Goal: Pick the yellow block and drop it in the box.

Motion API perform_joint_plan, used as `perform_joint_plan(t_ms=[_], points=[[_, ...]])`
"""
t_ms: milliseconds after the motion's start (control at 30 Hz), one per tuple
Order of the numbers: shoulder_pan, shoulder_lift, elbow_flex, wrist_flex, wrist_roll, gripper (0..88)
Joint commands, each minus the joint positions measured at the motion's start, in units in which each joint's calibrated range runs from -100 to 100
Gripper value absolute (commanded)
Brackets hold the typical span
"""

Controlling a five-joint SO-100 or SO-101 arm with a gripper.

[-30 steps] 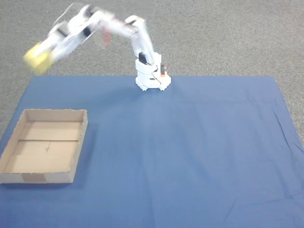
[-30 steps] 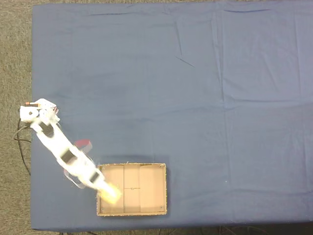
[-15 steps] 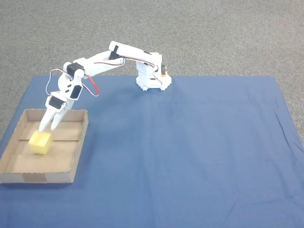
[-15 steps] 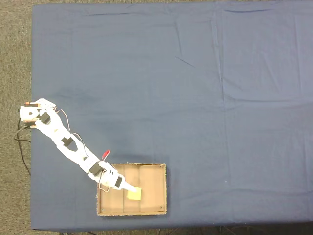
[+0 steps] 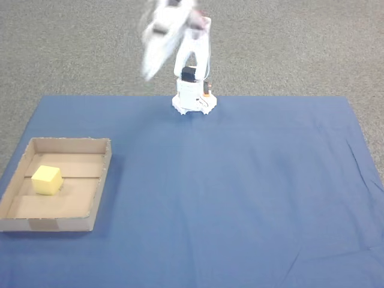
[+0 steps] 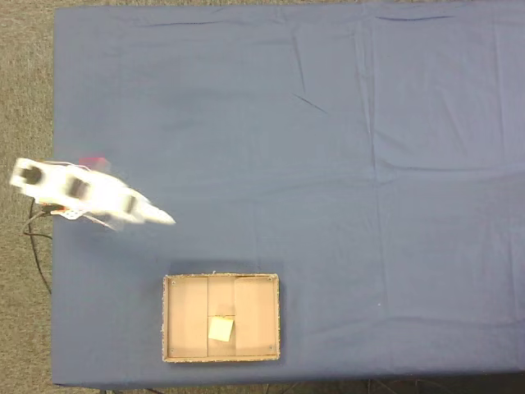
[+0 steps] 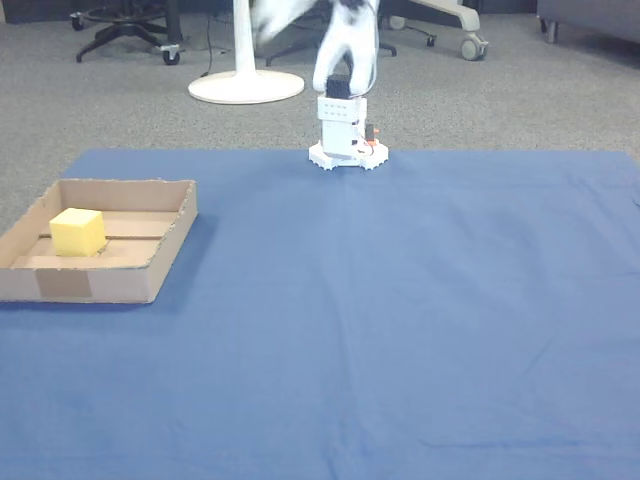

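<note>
Yellow block sits in box, well away from blurred jaws; opening unreadable, nothing seen held. Just park the arm clear of the box.

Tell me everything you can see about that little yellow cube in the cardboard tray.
The yellow block is a small pale-yellow cube with plain matte faces. It sits flat on the floor of the box, a shallow brown cardboard tray, near the seam across that floor and clear of the walls. Nothing else touches it.
</note>
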Motion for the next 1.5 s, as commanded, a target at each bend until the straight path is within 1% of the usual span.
perform_joint_plan(t_ms=[0, 33, 100, 133, 200, 233, 267, 300, 433, 500, 667, 767, 833, 867, 900, 933, 1000, 1033, 1067, 1100, 1467], points=[[-8.27, -35.73, 34.24, -10.84, -4.44, 3.3], [-11.18, -42.57, 45.46, -13.99, -3.42, 0.2], [-14.41, -54.39, 66.73, -19.19, -2.44, 0.2], [-14.72, -59.46, 76.32, -22.83, -2.98, 0.2], [-13.46, -60.72, 88.09, -32.34, -3.81, 0.2], [-13.39, -60.72, 93.61, -37.63, -3.22, 0.2], [-15.04, -60.13, 95.69, -35.56, -2.2, 0.2], [-16.3, -60.72, 95.69, -31.51, -2.54, 0.2], [-20.7, -60.72, 95.69, -23.91, -2.83, 0.2], [-21.01, -60.72, 95.69, -19.86, -2.59, 0.2], [-18.58, -60.72, 95.69, -19.11, -4.64, 0.2], [-16.45, -60.72, 95.69, -18.12, -9.18, 0.2], [-17.0, -60.72, 95.69, -17.54, -10.74, 0.2], [-17.55, -60.72, 95.69, -16.71, -12.5, 0.2], [-17.71, -60.72, 95.69, -16.55, -12.84, 0.2], [-17.4, -60.72, 95.69, -16.8, -12.11, 0.2], [-17.79, -60.72, 95.69, -18.95, -6.01, 0.2], [-18.58, -60.72, 95.69, -19.03, -3.57, 6.3], [-18.34, -60.72, 95.69, -19.03, -2.98, 5.3], [-18.18, -60.72, 95.69, -19.03, -2.59, 0.7], [-18.18, -60.72, 95.69, -18.95, -2.39, 0.2]])
